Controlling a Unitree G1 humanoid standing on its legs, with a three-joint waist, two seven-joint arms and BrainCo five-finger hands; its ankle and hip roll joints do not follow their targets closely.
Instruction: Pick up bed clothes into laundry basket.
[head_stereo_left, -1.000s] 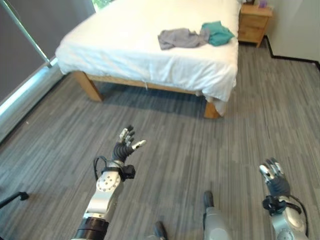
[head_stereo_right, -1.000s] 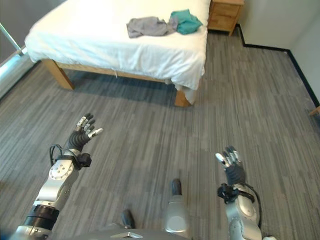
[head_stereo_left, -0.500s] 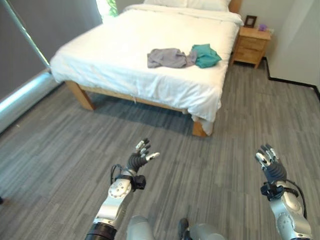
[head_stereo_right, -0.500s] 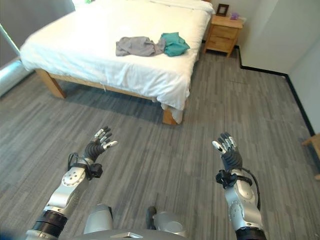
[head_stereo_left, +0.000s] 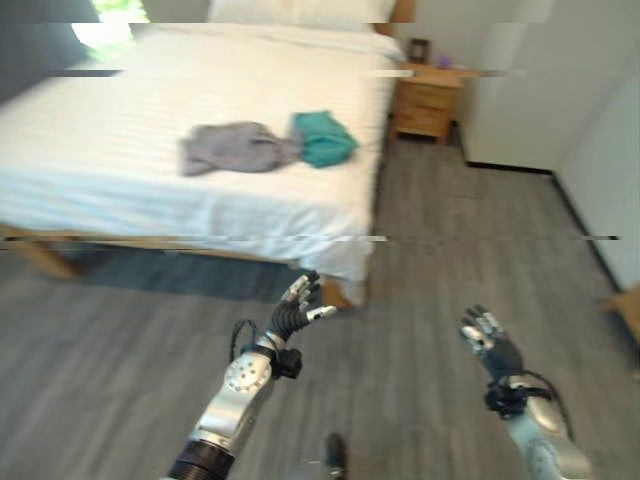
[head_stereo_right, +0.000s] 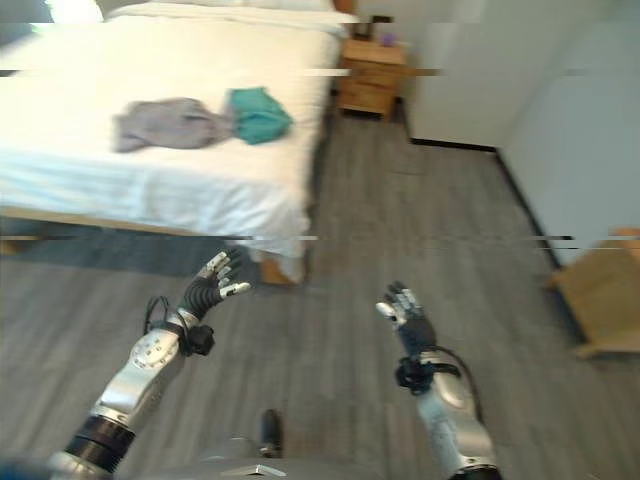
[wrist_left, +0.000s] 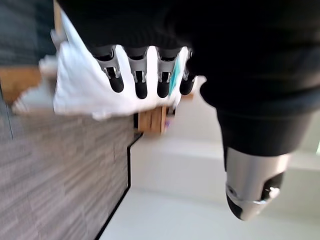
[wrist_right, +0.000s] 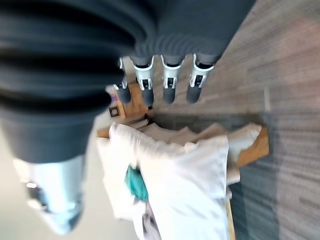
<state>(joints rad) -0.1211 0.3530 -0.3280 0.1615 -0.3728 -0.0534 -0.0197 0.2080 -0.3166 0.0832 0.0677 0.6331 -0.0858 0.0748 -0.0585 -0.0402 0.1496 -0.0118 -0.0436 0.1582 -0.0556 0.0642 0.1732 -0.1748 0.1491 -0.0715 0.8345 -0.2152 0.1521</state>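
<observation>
Step in hand: approach. Grey garment (head_stereo_left: 232, 148) and teal garment (head_stereo_left: 322, 137) lie touching on the bed (head_stereo_left: 120, 200), upper left of frame. My left hand (head_stereo_left: 296, 312) and right hand (head_stereo_left: 490, 338): fingers spread, empty. Next, I judge: close in, reach the clothes.

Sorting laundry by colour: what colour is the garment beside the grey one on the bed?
Teal garment, clearest in the left eye view.
</observation>
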